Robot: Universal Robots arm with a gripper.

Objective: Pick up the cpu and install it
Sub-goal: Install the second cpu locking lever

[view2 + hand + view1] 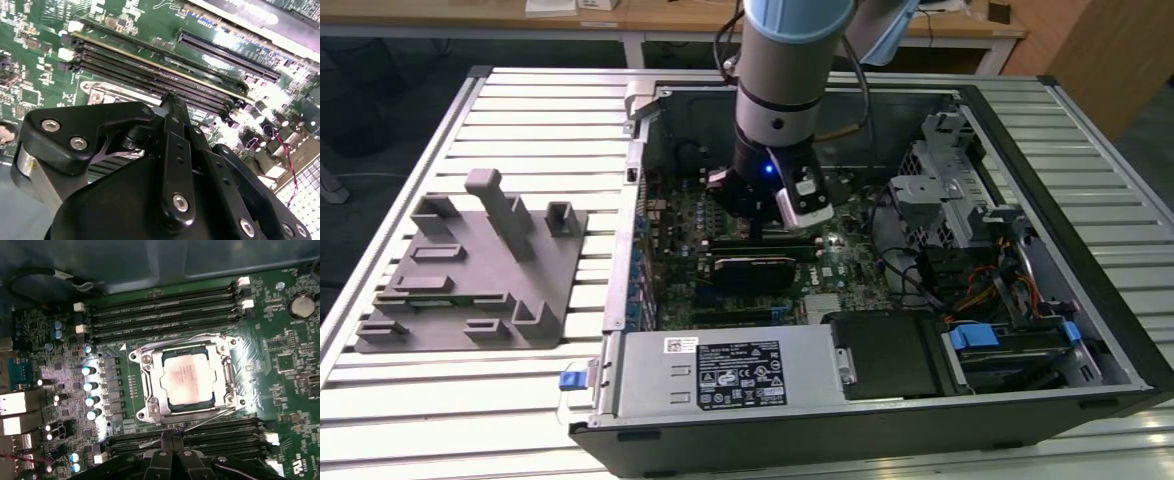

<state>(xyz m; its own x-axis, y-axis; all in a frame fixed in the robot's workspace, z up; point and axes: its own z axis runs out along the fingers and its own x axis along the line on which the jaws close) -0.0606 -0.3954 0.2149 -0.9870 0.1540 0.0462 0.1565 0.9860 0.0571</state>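
Observation:
In the first wrist view the cpu (pixel 189 377), a pale silvery square chip, lies flat inside the metal-framed socket (pixel 148 385) on the green motherboard (pixel 280 370). A thin lever (pixel 212 415) runs along the socket's edge nearest my gripper. My gripper (pixel 170 436) hovers just past that edge, over the memory slots (pixel 220 437), with its black fingers pressed together and nothing between them. The second wrist view shows the same shut gripper (pixel 170 98) above the slots (pixel 150 65). In the exterior view the gripper (pixel 750 215) reaches down into the open computer case (pixel 640 150).
A grey plastic tray (pixel 467 270) with upright posts sits on the slatted table at the exterior view's left. Inside the case are a black rectangular block (pixel 754 270), a silver power supply (pixel 720 375), a drive cage (pixel 947 190) and loose cables (pixel 987 290).

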